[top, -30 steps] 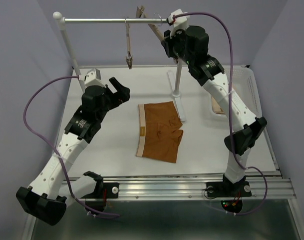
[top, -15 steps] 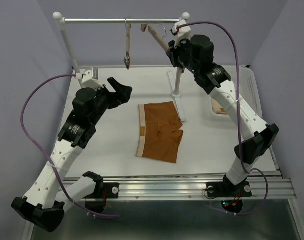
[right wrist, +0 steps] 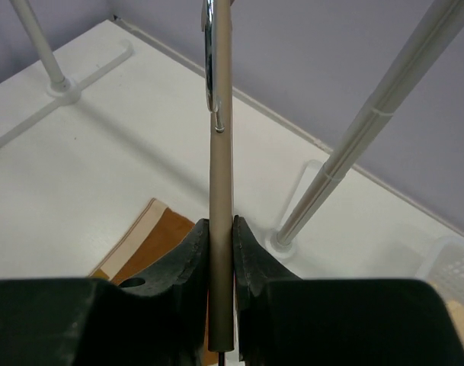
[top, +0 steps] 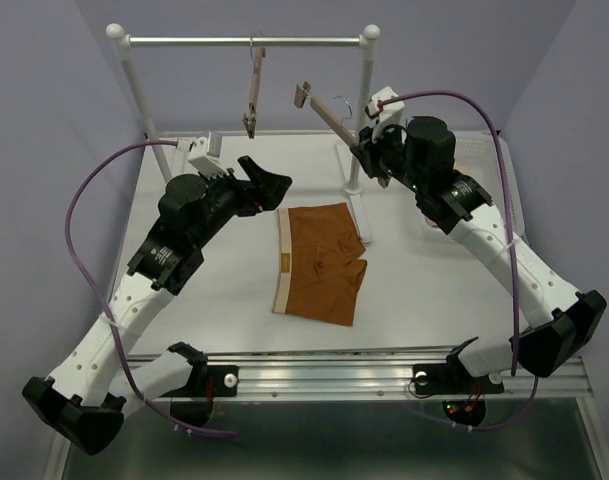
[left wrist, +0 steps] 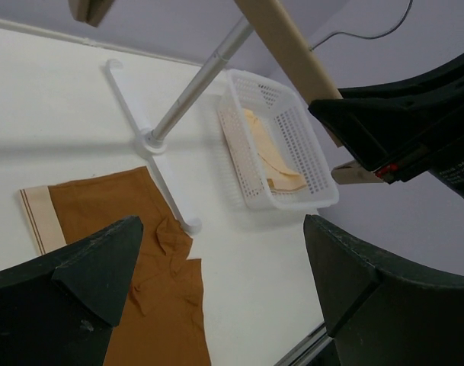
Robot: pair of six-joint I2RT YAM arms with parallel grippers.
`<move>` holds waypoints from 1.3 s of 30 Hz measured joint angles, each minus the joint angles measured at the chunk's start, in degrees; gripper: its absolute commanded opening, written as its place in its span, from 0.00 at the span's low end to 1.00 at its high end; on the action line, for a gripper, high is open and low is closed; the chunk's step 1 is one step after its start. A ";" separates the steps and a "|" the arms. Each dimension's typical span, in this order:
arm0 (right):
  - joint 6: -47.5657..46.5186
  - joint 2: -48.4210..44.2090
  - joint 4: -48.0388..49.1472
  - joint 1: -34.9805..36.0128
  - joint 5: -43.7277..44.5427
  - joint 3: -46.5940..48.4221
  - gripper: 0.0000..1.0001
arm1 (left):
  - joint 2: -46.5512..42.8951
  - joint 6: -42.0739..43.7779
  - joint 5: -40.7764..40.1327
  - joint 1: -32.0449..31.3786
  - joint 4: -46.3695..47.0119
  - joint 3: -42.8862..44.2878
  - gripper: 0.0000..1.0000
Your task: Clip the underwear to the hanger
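The rust-brown underwear [top: 322,265] lies flat on the white table, its beige waistband to the left. It also shows in the left wrist view [left wrist: 121,217] and the right wrist view [right wrist: 157,238]. My right gripper [top: 370,152] is shut on the wooden bar of the hanger [top: 329,115] and holds it tilted in the air, off the rail, behind the underwear. In the right wrist view the bar [right wrist: 220,137] stands clamped in my right gripper [right wrist: 221,229]. My left gripper [top: 271,186] is open and empty, above the table just left of the waistband; it also shows in its own wrist view [left wrist: 220,225].
A second hanger [top: 254,92] hangs from the rack's rail [top: 184,42]. The rack's right post [top: 360,120] and foot stand just behind the underwear. A white basket [left wrist: 251,114] with a peach-cream cloth [left wrist: 271,156] sits at the table's right.
My right gripper has carried the hanger off the rail, down and to the right. My left gripper has moved right, closer to the underwear.
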 measured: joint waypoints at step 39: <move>5.25 -8.85 4.07 7.48 1.36 -23.91 0.01 | 30.05 -4.42 -13.77 -15.63 1.09 21.42 0.44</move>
